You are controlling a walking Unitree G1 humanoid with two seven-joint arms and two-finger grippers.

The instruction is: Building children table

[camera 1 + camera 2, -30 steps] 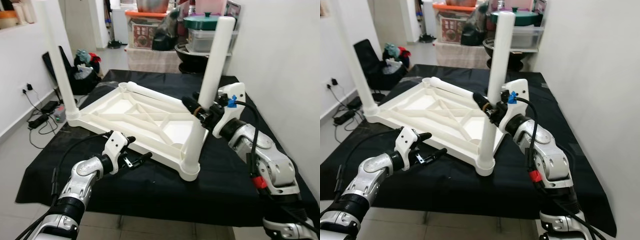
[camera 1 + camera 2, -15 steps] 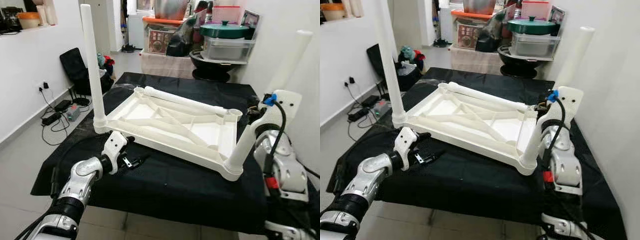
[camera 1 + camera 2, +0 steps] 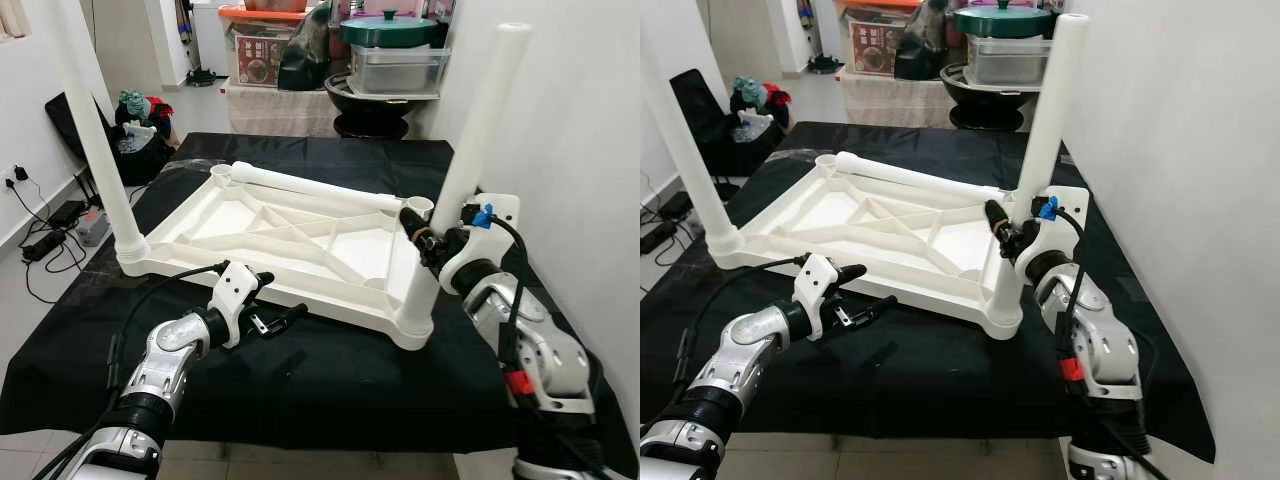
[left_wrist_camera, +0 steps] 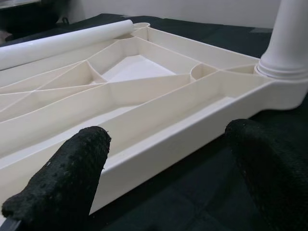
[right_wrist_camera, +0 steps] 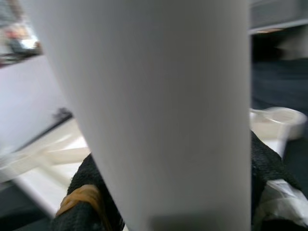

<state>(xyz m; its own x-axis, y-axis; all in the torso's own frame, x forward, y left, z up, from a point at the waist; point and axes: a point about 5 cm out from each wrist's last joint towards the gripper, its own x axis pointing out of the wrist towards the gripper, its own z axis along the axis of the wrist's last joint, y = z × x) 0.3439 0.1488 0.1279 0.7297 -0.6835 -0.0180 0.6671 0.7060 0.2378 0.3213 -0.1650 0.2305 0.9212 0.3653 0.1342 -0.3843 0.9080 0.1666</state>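
Note:
The white children's table top (image 3: pixel 300 235) lies upside down on a black-covered table (image 3: pixel 330 370). One white leg (image 3: pixel 95 150) stands in its near-left corner. A second upright leg (image 3: pixel 480 140) stands in the near-right corner, and my right gripper (image 3: pixel 428 235) is shut on it low down. In the right wrist view that leg (image 5: pixel 163 110) sits between the black fingers (image 5: pixel 89 192). A loose leg (image 3: pixel 310 187) lies along the far edge. My left gripper (image 3: pixel 278 298) is open just before the top's front edge (image 4: pixel 159 144).
A white wall (image 3: pixel 580 150) runs close along the right. Storage boxes and pots (image 3: pixel 395 60) are stacked behind the table. Cables and a power strip (image 3: pixel 50 230) lie on the floor at the left, near a black bag (image 3: pixel 130 130).
The head view swung aside and back, shifting the whole picture. My right gripper stays on the upright leg. My left gripper stays open by the front edge.

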